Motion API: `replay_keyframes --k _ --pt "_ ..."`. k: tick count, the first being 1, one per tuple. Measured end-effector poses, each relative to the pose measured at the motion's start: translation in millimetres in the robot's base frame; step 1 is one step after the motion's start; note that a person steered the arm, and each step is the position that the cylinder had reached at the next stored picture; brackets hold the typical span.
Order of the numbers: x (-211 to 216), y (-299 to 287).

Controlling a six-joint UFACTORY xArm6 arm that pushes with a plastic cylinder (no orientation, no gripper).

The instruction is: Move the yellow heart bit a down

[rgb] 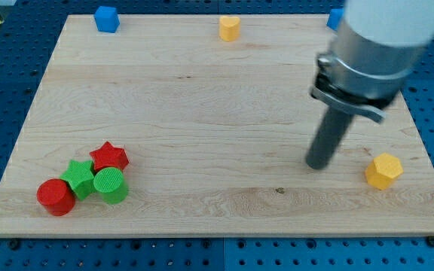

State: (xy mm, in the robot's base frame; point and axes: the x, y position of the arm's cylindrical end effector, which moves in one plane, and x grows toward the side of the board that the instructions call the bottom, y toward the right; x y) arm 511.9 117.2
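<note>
The yellow heart (pixel 230 28) sits at the view's top edge of the wooden board (pixel 202 113), near the middle. My tip (pixel 318 165) rests on the board at the lower right, far below and to the right of the heart. A yellow hexagon block (pixel 383 170) lies just right of my tip, apart from it.
A blue block (pixel 107 18) sits at the top left and another blue block (pixel 334 19) at the top right, partly hidden by the arm. A cluster at the bottom left holds a red star (pixel 109 156), a green star (pixel 78 177), a green cylinder (pixel 111 185) and a red cylinder (pixel 55 196).
</note>
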Motion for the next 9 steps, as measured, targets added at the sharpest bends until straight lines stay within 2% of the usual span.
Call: replay_keyframes --k 4,7,9 --pt "-242.5 -167.1" --pt "-318.8 -154.3" --pt "-318.0 -126.4"
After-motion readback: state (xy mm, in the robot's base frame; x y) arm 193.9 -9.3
